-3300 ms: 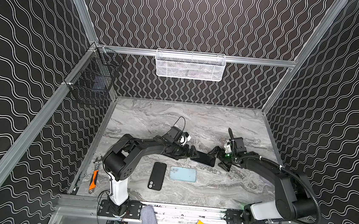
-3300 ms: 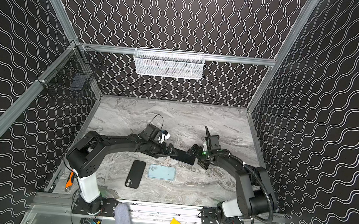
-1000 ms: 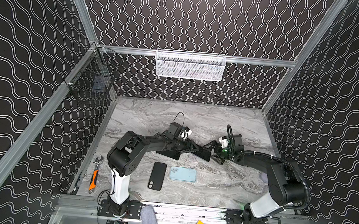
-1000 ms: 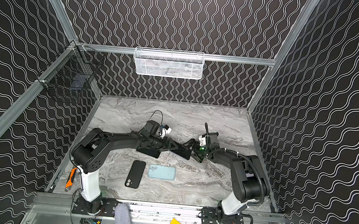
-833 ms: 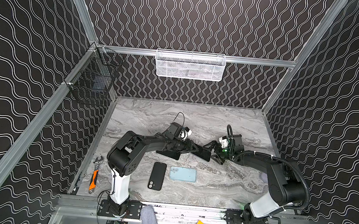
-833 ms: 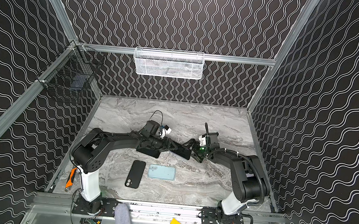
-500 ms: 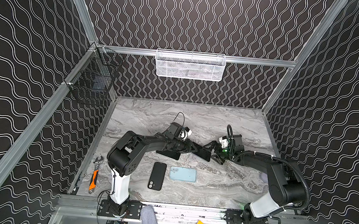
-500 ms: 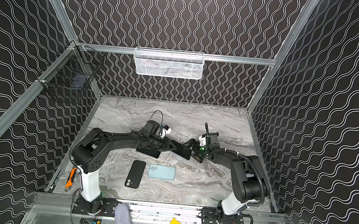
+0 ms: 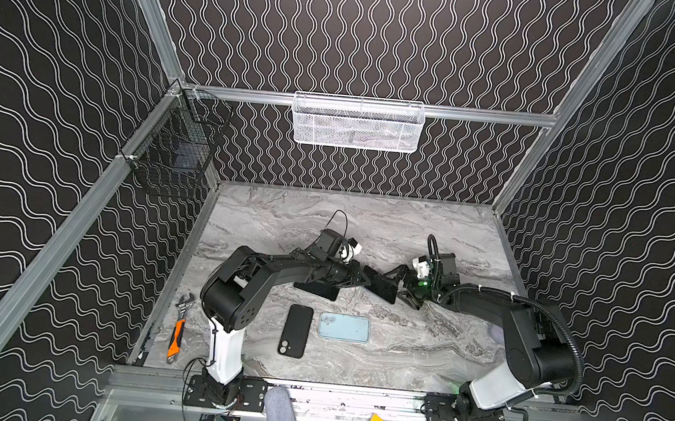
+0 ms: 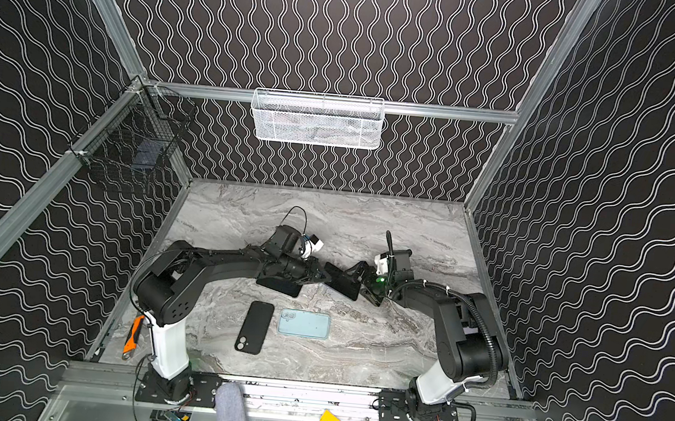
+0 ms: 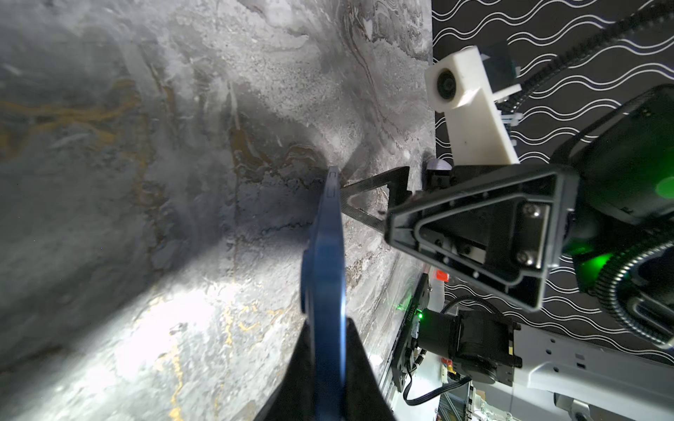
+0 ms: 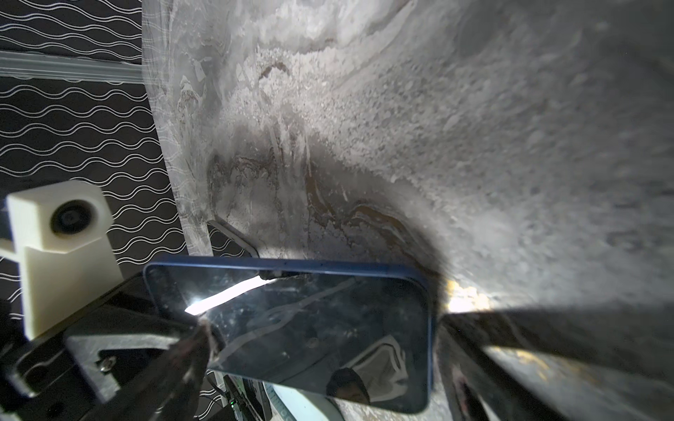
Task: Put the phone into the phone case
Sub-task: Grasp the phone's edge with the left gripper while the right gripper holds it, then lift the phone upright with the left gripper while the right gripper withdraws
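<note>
Now, with left fingers point(image 11: 359, 371) pinching phone point(image 11: 326, 255) and right fingers point(image 11: 398, 186) spread at its end, close right squarely before releasing.

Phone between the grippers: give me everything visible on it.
The blue phone is a slim slab with a dark blue frame, rounded corners and a glossy black screen, smudged and mirroring a light. The left gripper is shut on one short end, holding it tilted above the marble table. The open right gripper flanks the other end; contact is unclear.
</note>
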